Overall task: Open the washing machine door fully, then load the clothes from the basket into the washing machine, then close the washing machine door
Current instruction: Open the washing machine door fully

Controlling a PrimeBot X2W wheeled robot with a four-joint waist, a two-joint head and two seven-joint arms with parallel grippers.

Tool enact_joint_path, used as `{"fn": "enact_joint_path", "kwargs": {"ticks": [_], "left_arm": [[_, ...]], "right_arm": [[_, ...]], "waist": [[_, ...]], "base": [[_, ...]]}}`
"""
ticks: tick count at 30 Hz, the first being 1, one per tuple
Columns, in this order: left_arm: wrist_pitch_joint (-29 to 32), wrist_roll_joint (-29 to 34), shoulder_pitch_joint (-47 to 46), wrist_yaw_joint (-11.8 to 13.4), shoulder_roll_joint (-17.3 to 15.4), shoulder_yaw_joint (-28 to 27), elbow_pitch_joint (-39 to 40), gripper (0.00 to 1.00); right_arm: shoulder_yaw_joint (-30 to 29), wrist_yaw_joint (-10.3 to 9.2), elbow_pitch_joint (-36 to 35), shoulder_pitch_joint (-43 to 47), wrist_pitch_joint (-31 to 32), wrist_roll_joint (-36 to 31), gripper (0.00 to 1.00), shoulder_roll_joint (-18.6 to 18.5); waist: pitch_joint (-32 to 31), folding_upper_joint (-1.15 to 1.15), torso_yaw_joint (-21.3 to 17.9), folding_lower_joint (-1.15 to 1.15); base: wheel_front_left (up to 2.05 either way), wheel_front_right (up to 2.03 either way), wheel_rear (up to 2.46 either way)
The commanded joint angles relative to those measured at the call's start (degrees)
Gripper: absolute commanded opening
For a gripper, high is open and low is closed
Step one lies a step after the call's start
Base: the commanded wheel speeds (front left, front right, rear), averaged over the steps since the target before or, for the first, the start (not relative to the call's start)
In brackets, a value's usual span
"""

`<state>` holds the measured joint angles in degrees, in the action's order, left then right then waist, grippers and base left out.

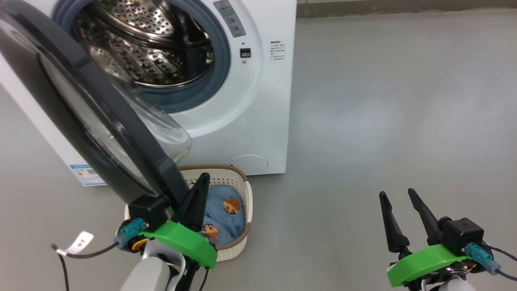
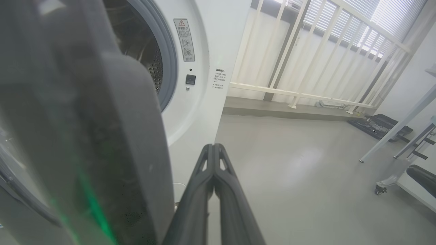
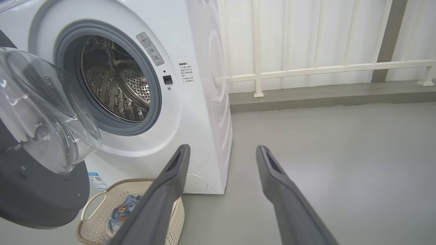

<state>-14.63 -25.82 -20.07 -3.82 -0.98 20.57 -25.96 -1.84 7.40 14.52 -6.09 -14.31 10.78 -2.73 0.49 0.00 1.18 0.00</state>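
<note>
One door (image 1: 115, 121) open on one washing machine (image 1: 262, 105), one basket (image 1: 241, 174) at its six o'clock. Left claw (image 2: 213, 147) together, right claw (image 1: 396, 192) apart

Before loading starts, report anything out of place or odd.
Nothing is spilled or damaged. The washing machine door stands only partly open and appears to overhang the basket of clothes, crowding the way in.

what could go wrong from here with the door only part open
1. The door is only part open, and the left jaws are shut beside its rim, not around it. A push may slip off and leave the door short of fully open.
2. The door overhangs the basket. Reaching for the clothes with the open right jaws might bump the door or tip the basket.
</note>
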Motion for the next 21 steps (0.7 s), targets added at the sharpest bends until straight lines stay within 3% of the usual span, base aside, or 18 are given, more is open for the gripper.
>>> {"fn": "enact_joint_path", "kwargs": {"ticks": [1,21], "left_arm": [[-0.37,0.35,-0.82,0.39,-1.89,-2.55,0.81,0.0],[-0.37,0.81,0.72,0.36,-1.89,-1.74,0.0,0.0]], "right_arm": [[1.87,0.09,-1.21,-1.15,-0.69,0.55,1.0,-0.15],[2.66,0.09,-0.8,-0.4,-0.69,1.04,1.0,-0.15]], "waist": [[-0.15,0.0,0.8,0.0],[-1.31,0.0,7.95,0.0]], "base": [[0.0,0.0,0.0],[0.0,0.0,0.0]]}}
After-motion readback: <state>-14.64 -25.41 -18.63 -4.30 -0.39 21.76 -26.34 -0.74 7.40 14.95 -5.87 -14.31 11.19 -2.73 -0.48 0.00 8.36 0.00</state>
